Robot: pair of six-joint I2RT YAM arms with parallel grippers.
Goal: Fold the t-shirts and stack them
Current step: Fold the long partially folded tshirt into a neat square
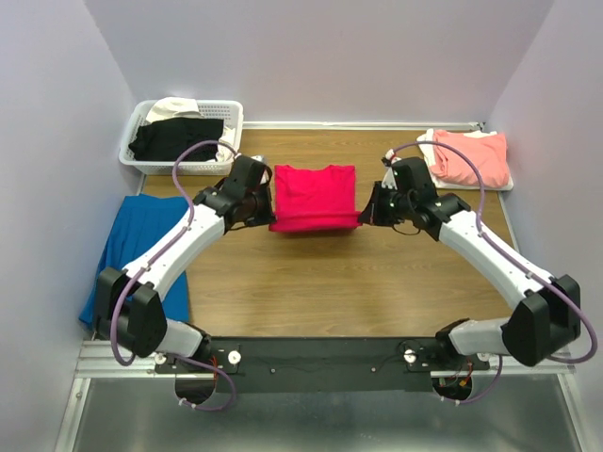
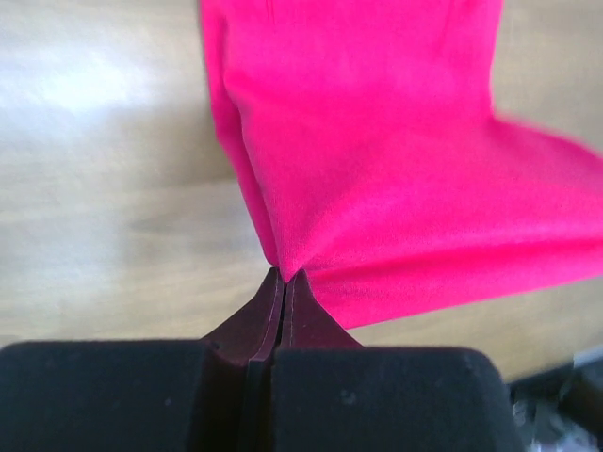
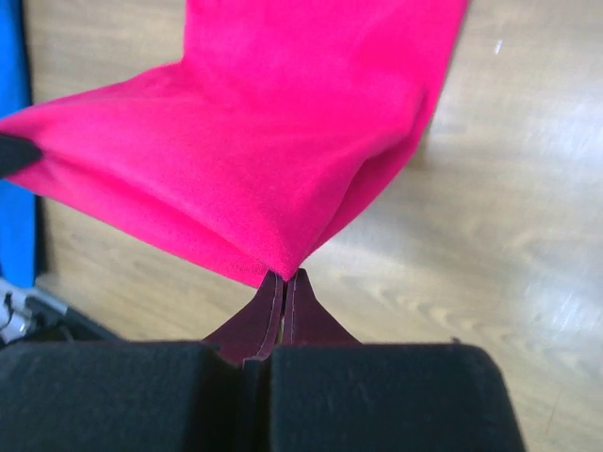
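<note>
Left gripper (image 2: 284, 275) and right gripper (image 3: 284, 276) pinch one red t-shirt (image 1: 315, 196) (pink pile (image 1: 468, 155): perhaps two).

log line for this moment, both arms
step: fold red shirt | left gripper: shut on near-left corner | right gripper: shut on near-right corner | near edge: lifted off table

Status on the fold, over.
Left jaws, right jaws shut on red t-shirt corners. Near edge lifted off table. Basket, pink shirts well aside.
</note>
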